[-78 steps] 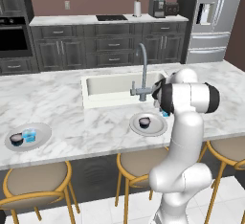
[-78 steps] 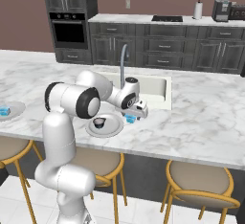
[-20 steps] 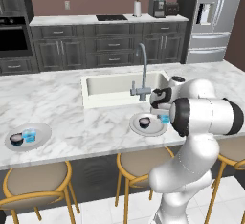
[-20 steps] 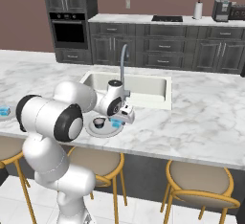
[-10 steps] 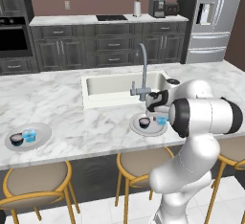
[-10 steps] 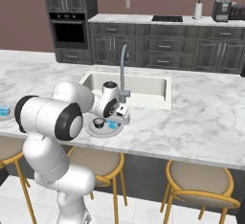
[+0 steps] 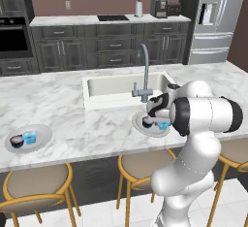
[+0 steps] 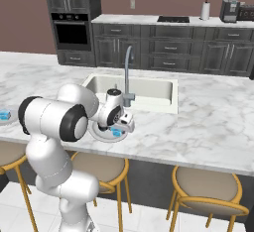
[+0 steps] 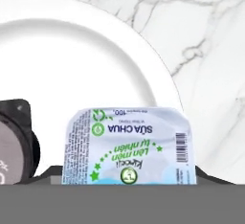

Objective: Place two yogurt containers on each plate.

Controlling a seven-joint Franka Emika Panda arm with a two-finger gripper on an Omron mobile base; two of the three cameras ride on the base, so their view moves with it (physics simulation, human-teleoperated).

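Observation:
A round white plate lies on the marble island in front of the sink. On it stands a dark yogurt container. Beside that one, a light blue yogurt container with a printed foil lid sits low over the plate's rim side. My gripper is shut on it, with a dark fingertip at each flank. A second plate at the island's left end carries one dark cup and one light blue cup.
The sink basin and its tall faucet stand just behind the near plate. Round tan stools line the island's front edge. Bare marble stretches to the right of the plate.
My gripper came down and slightly left with the light blue container, bringing it onto the plate next to the dark cup. The plate and the dark cup shifted slightly; nothing else moved.

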